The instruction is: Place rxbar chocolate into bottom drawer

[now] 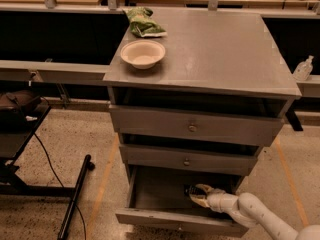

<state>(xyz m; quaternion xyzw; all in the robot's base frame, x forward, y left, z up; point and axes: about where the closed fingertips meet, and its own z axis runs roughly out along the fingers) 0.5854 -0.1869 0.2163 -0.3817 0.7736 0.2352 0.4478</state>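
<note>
The gripper (199, 196) is seen low in the frame, a little right of centre, reached down inside the open bottom drawer (152, 217) on an arm (250, 213) that enters from the lower right corner. A small dark shape, taken to be the bar (188, 189), is seen just at the gripper's left tip, toward the upper left of it in the frame, over the drawer's grey floor. It cannot be told whether the gripper is clenched on the bar or has let it go. It also cannot be told whether the bar rests on the floor or is held just above it. Its long axis cannot be made out, since only a dark end shows.

If the bar is still held, it can be released where it is, already within the drawer walls. Once it is free, the arm can be drawn back toward the lower right, away from the bar.

By count, there are three drawers, and only the lowest is pulled out. One bar, one gripper and one arm are seen. On the cabinet top (220, 49) there is one bowl (143, 53) at upper left, with one green bag (142, 23) just behind it.
</note>
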